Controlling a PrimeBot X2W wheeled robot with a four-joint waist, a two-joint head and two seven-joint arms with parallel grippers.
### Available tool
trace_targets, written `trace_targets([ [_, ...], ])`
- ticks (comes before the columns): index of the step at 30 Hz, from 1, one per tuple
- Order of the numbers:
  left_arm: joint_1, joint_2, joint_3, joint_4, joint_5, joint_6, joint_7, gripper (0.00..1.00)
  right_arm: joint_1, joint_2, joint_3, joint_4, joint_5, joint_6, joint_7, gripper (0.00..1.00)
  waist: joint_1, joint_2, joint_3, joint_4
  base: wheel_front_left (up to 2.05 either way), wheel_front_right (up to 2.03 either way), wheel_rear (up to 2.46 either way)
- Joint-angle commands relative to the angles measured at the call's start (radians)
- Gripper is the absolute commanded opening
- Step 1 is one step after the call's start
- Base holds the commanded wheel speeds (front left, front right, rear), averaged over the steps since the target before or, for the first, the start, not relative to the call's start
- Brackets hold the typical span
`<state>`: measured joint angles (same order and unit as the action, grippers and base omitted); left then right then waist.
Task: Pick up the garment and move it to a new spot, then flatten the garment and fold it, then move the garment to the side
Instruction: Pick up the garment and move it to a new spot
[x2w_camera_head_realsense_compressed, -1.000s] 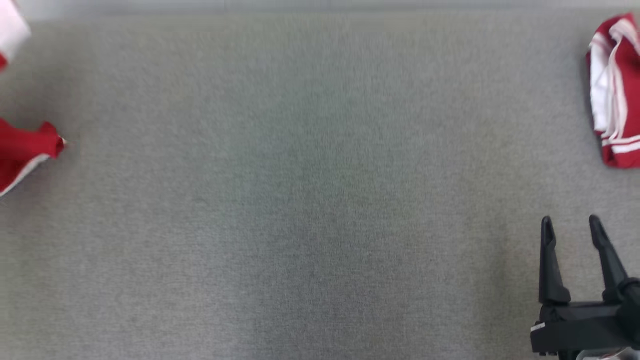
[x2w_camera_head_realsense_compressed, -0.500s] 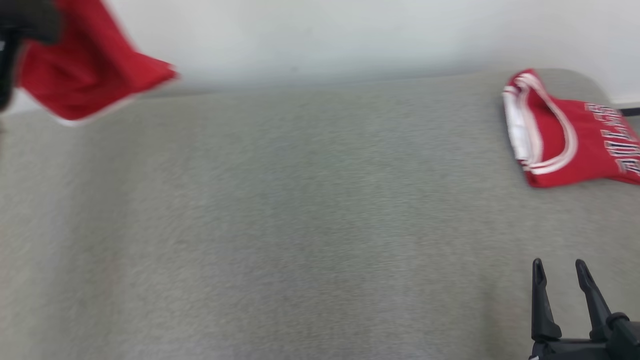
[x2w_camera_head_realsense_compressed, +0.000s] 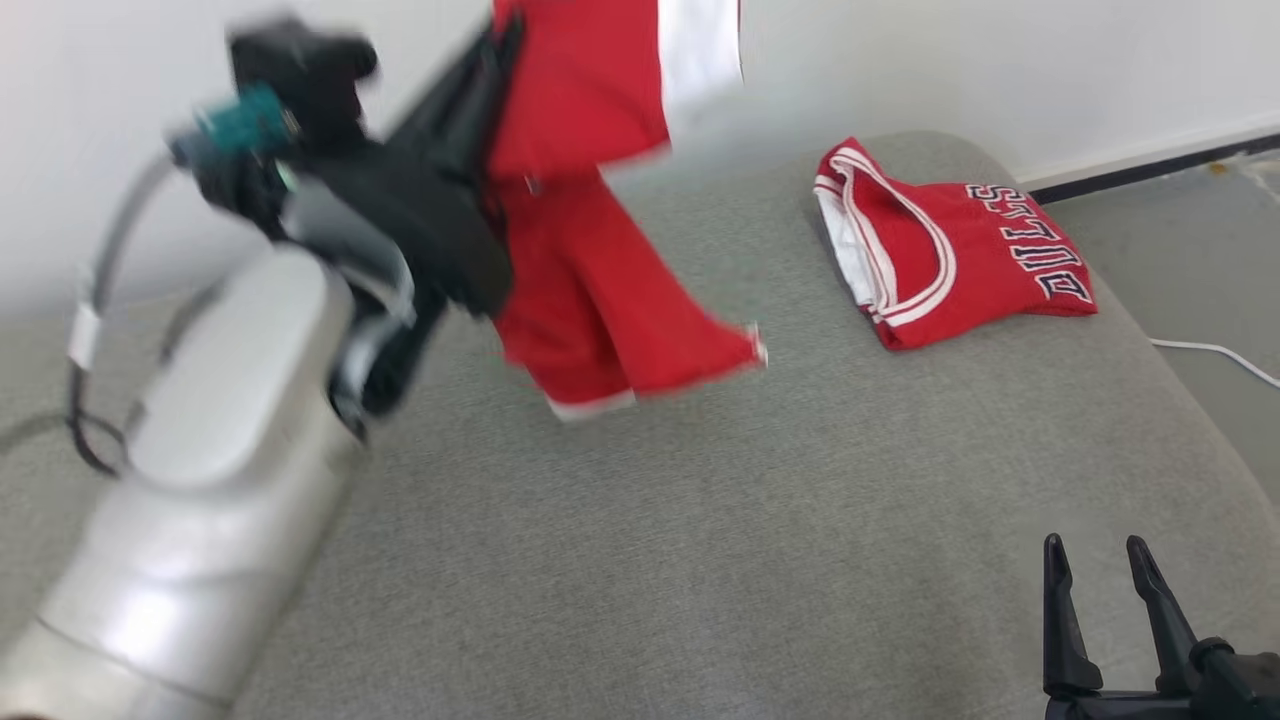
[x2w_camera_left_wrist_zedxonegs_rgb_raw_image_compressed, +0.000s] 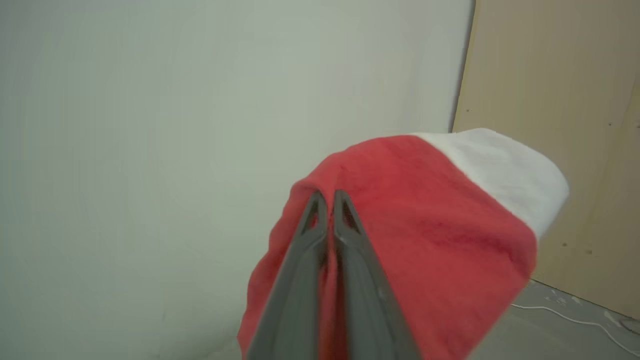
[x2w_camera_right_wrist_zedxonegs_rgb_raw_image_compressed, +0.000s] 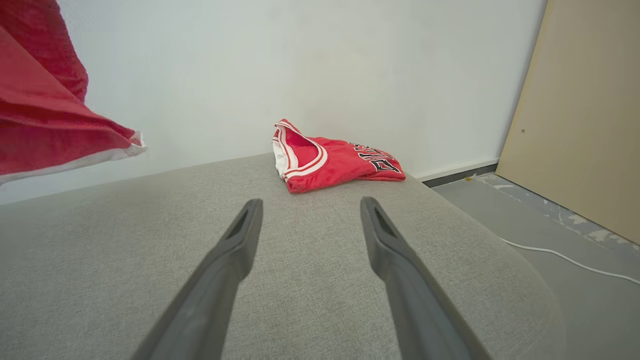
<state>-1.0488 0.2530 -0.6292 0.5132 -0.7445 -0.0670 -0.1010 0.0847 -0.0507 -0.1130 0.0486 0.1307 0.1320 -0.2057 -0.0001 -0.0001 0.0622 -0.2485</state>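
A red garment with white trim (x2w_camera_head_realsense_compressed: 600, 250) hangs in the air above the grey table's far left part, held by my left gripper (x2w_camera_head_realsense_compressed: 495, 70). In the left wrist view the two fingers are pressed together into the red cloth (x2w_camera_left_wrist_zedxonegs_rgb_raw_image_compressed: 425, 220), gripper (x2w_camera_left_wrist_zedxonegs_rgb_raw_image_compressed: 326, 196) shut on it. The same garment (x2w_camera_right_wrist_zedxonegs_rgb_raw_image_compressed: 45, 115) hangs at the upper left of the right wrist view. My right gripper (x2w_camera_head_realsense_compressed: 1095, 548) stands open over the table's near right corner, nothing between its fingers (x2w_camera_right_wrist_zedxonegs_rgb_raw_image_compressed: 245, 225).
A folded red jersey with lettering (x2w_camera_head_realsense_compressed: 950, 250) lies at the table's far right corner. The grey cloth-covered table (x2w_camera_head_realsense_compressed: 750, 520) has a rounded right edge. A white cable (x2w_camera_head_realsense_compressed: 1215, 355) runs on the floor at right. A tan panel (x2w_camera_right_wrist_zedxonegs_rgb_raw_image_compressed: 590, 110) leans by the wall.
The head camera has tilted and turned, so the whole picture shifted. My left arm has lifted the red garment up off the table and swung it toward the middle. The right gripper stays open.
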Motion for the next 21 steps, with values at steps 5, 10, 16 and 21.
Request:
trace_targets([
  [5, 0.219, -0.009, -0.035, -0.013, -0.031, 0.028, -0.029, 0.0, -0.01, 0.001, 0.011, 0.021, 0.012, -0.003, -0.013, 1.0, 0.0001, 0.0001, 0.001, -0.009, 0.0, 0.0, 0.0],
  [10, 0.419, -0.008, -0.075, 0.015, -0.034, 0.054, -0.076, 0.0, -0.024, 0.001, 0.039, 0.052, 0.021, -0.003, -0.02, 1.0, 0.0001, 0.0001, 0.003, -0.001, 0.0, 0.0, 0.0],
  [16, 0.516, -0.022, -0.111, 0.052, -0.02, 0.059, -0.105, 1.0, -0.04, 0.001, 0.058, 0.083, 0.018, -0.003, -0.026, 1.0, 0.0001, 0.0001, -0.012, 0.029, 0.0, 0.0, 0.0],
  [21, 0.508, -0.015, -0.096, 0.036, -0.001, 0.059, -0.141, 1.0, -0.028, 0.0, 0.057, 0.101, 0.014, -0.003, -0.031, 1.0, 0.0001, 0.0001, -0.061, 0.08, 0.0, 0.0, 0.0],
])
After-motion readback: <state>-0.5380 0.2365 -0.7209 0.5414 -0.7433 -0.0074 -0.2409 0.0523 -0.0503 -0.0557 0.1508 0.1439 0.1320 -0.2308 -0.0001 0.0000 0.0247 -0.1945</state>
